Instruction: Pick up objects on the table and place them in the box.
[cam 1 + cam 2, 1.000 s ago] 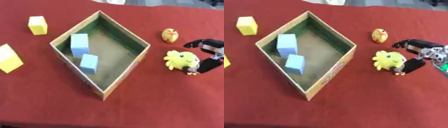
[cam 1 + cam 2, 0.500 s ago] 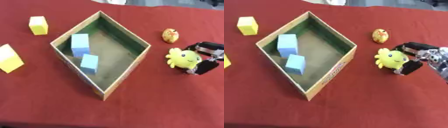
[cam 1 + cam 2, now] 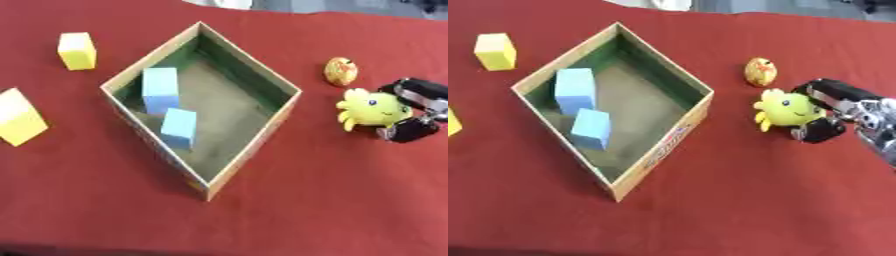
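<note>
The right hand has its fingers curled round the yellow plush toy, on the surface right of the box, so the grasp step is in hand; next, lift and carry it over the box's rim.

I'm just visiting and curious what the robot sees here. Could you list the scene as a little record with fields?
surface: red tablecloth
box: open cardboard box, green inside
inside box: two light blue blocks
left of box: two yellow blocks
right of box: yellow plush toy, small orange round toy
right hand: fingers curled around the plush toy
left hand: not in view
</note>
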You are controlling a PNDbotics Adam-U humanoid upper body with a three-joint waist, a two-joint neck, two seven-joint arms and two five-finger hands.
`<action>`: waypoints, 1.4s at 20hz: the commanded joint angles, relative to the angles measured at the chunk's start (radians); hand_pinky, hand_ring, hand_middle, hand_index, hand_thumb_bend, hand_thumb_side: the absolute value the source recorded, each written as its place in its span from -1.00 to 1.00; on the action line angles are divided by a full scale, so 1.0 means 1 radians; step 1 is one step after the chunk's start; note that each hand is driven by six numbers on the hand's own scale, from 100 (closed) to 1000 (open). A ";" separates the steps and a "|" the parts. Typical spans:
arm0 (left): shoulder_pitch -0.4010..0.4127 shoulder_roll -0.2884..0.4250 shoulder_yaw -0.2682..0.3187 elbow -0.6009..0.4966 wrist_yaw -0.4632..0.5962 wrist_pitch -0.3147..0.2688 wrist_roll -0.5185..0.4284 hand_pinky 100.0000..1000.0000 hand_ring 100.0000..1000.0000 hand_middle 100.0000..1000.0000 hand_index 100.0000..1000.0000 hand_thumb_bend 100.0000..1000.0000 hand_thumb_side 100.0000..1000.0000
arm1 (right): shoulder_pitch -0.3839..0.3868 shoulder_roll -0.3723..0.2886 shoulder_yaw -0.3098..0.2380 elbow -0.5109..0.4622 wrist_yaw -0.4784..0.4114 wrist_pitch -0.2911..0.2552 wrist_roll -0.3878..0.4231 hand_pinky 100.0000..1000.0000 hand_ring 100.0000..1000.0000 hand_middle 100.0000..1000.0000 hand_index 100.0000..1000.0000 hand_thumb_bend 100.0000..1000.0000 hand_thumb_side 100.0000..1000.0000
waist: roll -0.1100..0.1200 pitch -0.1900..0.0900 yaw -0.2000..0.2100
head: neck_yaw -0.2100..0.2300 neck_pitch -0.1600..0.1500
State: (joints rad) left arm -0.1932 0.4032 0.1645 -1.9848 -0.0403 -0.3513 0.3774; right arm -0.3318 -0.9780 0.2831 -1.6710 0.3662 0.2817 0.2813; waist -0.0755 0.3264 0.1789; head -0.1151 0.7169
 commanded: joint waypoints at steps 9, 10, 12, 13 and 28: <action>-0.003 0.021 0.005 -0.015 0.002 0.001 -0.001 0.89 0.52 0.48 0.65 -0.82 0.48 | -0.077 -0.098 -0.131 -0.317 -0.075 -0.006 0.027 0.61 0.45 -0.05 0.36 -1.00 -1.00 | 0.000 -0.011 -0.007 | 0.000 -0.001; -0.002 0.022 0.005 -0.015 0.002 0.001 -0.001 0.89 0.52 0.48 0.65 -0.82 0.48 | -0.115 -0.098 -0.126 -0.323 -0.079 -0.026 0.038 0.61 0.45 -0.04 0.36 -1.00 -1.00 | -0.001 -0.013 -0.006 | -0.002 -0.001; -0.001 0.022 0.004 -0.015 0.003 0.002 -0.002 0.89 0.52 0.48 0.65 -0.82 0.48 | -0.198 -0.089 -0.104 -0.328 -0.080 -0.063 0.066 0.61 0.45 -0.04 0.37 -1.00 -1.00 | -0.002 -0.017 -0.003 | -0.007 0.001; -0.001 0.023 0.003 -0.015 0.004 0.002 -0.003 0.89 0.52 0.48 0.65 -0.81 0.48 | -0.241 -0.079 -0.088 -0.328 -0.079 -0.076 0.084 0.60 0.44 -0.04 0.37 -1.00 -1.00 | -0.003 -0.019 -0.001 | -0.010 0.002; -0.012 0.025 -0.008 -0.015 0.020 -0.001 -0.013 0.89 0.52 0.48 0.65 -0.80 0.46 | -0.716 0.331 0.175 -0.160 0.083 -0.110 0.358 0.60 0.46 0.02 0.42 -1.00 -1.00 | -0.002 -0.032 0.024 | -0.048 0.010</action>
State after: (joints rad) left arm -0.1956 0.4038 0.1573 -1.9848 -0.0261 -0.3508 0.3682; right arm -1.0265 -0.6629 0.4504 -1.8556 0.4260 0.1815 0.6272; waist -0.0758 0.3251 0.2027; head -0.1573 0.7216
